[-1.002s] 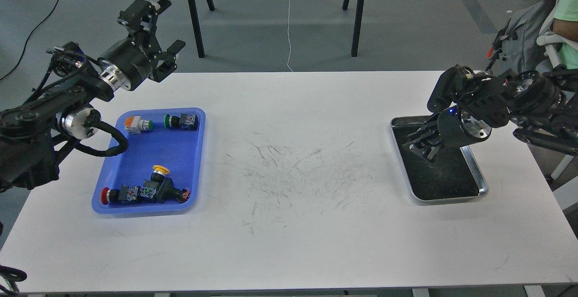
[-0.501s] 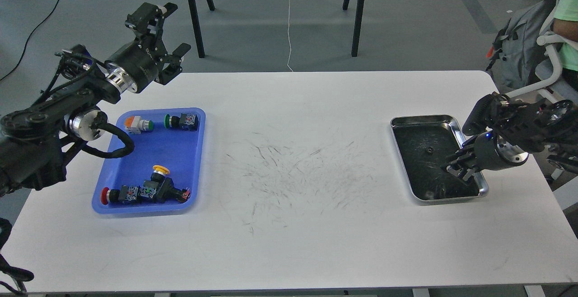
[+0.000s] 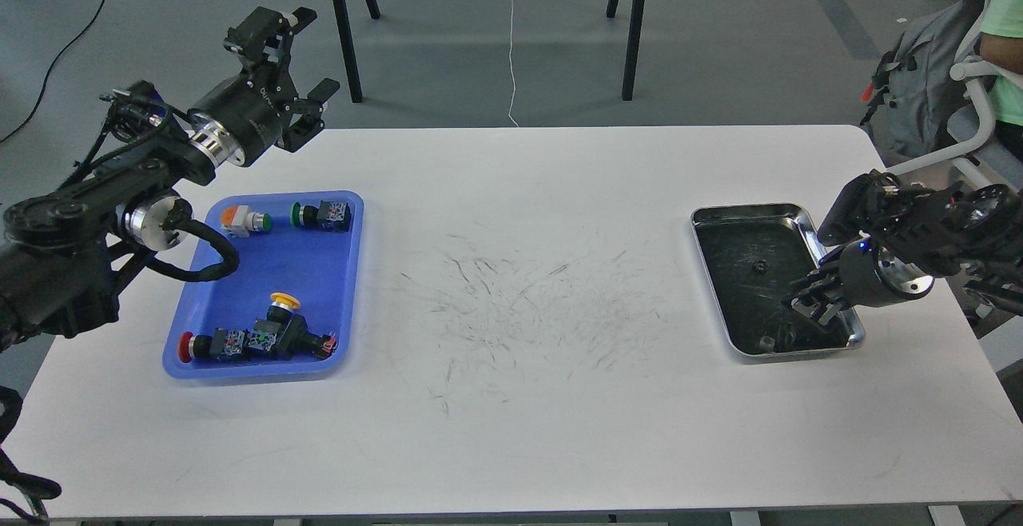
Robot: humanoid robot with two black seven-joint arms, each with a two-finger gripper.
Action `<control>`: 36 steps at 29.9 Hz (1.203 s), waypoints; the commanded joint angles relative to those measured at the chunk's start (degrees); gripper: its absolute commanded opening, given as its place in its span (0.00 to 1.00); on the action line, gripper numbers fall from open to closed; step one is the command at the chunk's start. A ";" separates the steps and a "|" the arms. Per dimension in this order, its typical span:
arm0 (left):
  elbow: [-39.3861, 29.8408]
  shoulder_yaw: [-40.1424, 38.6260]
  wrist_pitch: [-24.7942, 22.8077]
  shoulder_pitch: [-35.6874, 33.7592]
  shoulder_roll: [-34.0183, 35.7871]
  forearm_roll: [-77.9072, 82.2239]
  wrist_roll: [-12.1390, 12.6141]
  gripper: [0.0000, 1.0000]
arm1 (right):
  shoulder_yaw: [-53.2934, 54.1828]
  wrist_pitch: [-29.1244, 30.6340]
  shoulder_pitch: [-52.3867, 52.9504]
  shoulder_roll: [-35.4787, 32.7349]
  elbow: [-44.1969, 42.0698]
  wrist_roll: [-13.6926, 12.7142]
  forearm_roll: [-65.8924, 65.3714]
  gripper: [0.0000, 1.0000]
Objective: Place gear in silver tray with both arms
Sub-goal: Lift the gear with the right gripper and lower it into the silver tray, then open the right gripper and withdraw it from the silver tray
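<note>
The small dark gear (image 3: 759, 265) lies on the scratched bottom of the shallow, shiny silver metal tray (image 3: 751, 211) with rounded corners, in the tray's far half and clear of the rim. The tray sits on the right side of the white scuffed table (image 3: 511, 430), near its right edge. My right gripper (image 3: 809, 296) hangs over the near right part of the tray, pointing left and down — it shows dark and nearly end-on against the tray's dark floor, so I cannot tell how far its fingers stand apart. It is apart from the gear, nearer to me than the gear is.

My left gripper (image 3: 296, 62) is raised over the far left corner of the table, its two black fingers spread wide and holding nothing. Below it, on the left side of the table, rests the blue rectangular plastic tray (image 3: 240, 369). In it lie an orange-capped white push-button switch (image 3: 244, 221) and a green-capped black switch (image 3: 322, 215) side by side at the far end — and at the near end a cluster of a yellow-capped black switch (image 3: 281, 308) and a red-capped black switch (image 3: 209, 344), touching one another.
</note>
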 commanded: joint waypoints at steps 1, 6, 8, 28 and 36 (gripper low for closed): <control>-0.01 0.00 0.00 -0.16 0.00 0.00 0.00 1.00 | 0.05 0.02 0.02 0.00 0.02 0.00 0.18 0.20; -0.01 0.00 0.00 -0.16 0.00 0.00 0.00 1.00 | 0.40 0.02 0.10 0.00 0.02 0.00 0.71 0.38; -0.01 0.00 0.00 -0.07 0.09 0.00 0.00 1.00 | 0.75 0.02 0.10 0.00 -0.06 0.00 0.80 0.46; -0.27 -0.53 -2.11 -0.51 -0.09 -0.44 0.00 1.00 | 20.33 1.16 -2.79 1.76 -4.55 0.00 22.05 0.91; 0.17 -1.85 -2.38 -0.95 -2.37 -1.41 0.00 1.00 | 38.08 -0.07 -8.77 1.85 -4.90 0.00 51.39 0.93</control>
